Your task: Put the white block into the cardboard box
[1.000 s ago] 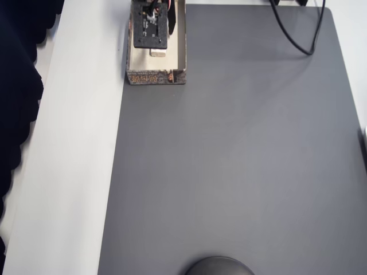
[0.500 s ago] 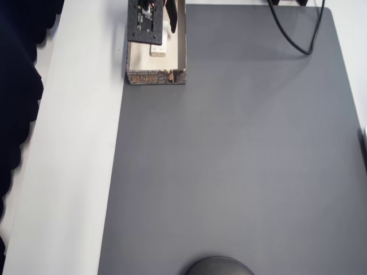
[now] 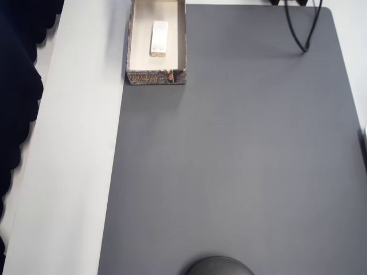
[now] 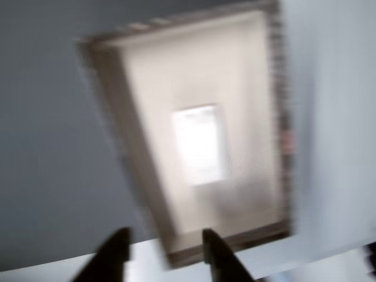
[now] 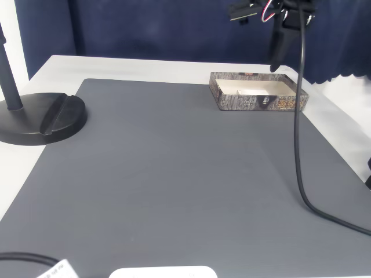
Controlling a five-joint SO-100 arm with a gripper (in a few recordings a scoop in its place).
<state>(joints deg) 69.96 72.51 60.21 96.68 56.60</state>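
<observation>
- Overhead view, top left: white block lies flat inside cardboard box, clear of all 4 walls.
- Wrist view: gripper empty, 2 fingers apart, above box's near end.
- Fixed view, right: arm's up high; best retreat straight, w/o clipping the rim.

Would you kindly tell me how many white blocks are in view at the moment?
1. The white block lies flat inside the cardboard box at the gray mat's top edge in the overhead view; none seem hidden.
</observation>
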